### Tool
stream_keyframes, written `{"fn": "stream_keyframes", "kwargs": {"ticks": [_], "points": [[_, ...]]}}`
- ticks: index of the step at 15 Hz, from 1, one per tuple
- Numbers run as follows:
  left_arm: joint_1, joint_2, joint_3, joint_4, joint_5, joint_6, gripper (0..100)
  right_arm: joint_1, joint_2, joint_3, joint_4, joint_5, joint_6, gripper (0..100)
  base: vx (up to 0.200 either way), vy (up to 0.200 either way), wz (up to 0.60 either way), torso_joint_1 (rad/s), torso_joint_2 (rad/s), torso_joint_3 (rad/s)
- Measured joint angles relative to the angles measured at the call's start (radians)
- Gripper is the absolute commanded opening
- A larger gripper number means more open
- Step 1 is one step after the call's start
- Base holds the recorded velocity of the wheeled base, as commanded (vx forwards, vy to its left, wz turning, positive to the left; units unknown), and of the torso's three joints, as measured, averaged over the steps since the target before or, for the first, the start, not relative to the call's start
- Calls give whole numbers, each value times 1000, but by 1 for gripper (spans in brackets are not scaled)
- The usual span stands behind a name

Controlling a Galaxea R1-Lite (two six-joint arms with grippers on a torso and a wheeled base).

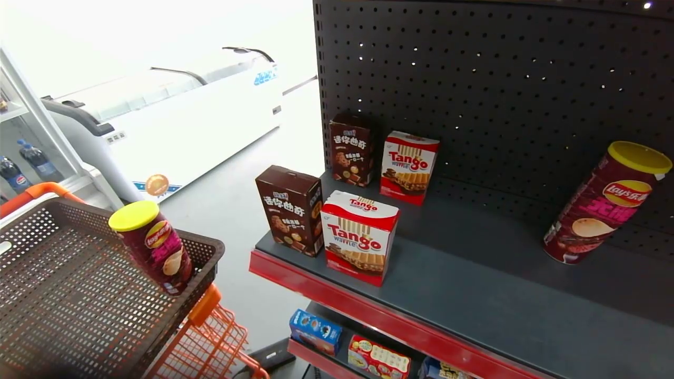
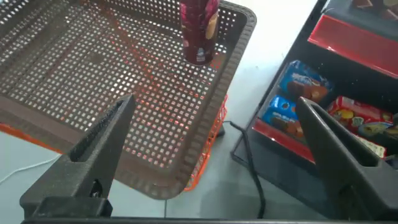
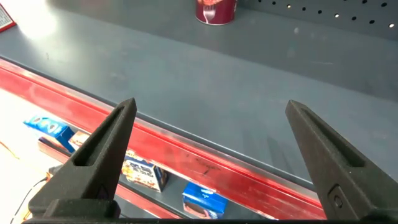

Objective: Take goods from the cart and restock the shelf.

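We see 1 chip can (image 1: 152,245) upright in the cart (image 1: 63,295), at the corner nearest the shelf (image 3: 249,81), ahead of our left gripper (image 2: 216,104), fingers apart. Our right gripper (image 3: 211,107), likewise spread, hangs over the shelf.

A dark shelf (image 1: 474,295) with a red front edge was loaded with a front brown box (image 1: 289,210) just beside a front wafer box (image 1: 359,237), and a rear brown box (image 1: 351,150) and rear wafer box (image 1: 409,167) behind. A chip can (image 1: 605,202) was set well apart, near the pegboard (image 1: 500,79). A second can (image 1: 152,247) was stood upright in a corner of the cart basket (image 1: 68,295).
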State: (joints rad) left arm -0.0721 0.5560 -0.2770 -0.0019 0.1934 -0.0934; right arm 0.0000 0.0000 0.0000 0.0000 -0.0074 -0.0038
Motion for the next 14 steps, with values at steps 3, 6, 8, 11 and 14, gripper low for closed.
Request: {"fn": "stream_keyframes", "kwargs": {"ticks": [3,6,8,11,14], "points": [[108,209,-34,-103,-68,17,100,0,0,0,0,0,0,100,0,0,0,0,0,0],[229,423,-106,-155,-99,91,100,0,0,0,0,0,0,100,0,0,0,0,0,0],[273,547,-163,-180,-105,125,100,0,0,0,0,0,0,100,0,0,0,0,0,0],[272,723,-197,-324,-106,132,100,0,0,0,0,0,0,100,0,0,0,0,0,0],[202,870,-198,-559,-106,121,100,0,0,0,0,0,0,100,0,0,0,0,0,0]]}}
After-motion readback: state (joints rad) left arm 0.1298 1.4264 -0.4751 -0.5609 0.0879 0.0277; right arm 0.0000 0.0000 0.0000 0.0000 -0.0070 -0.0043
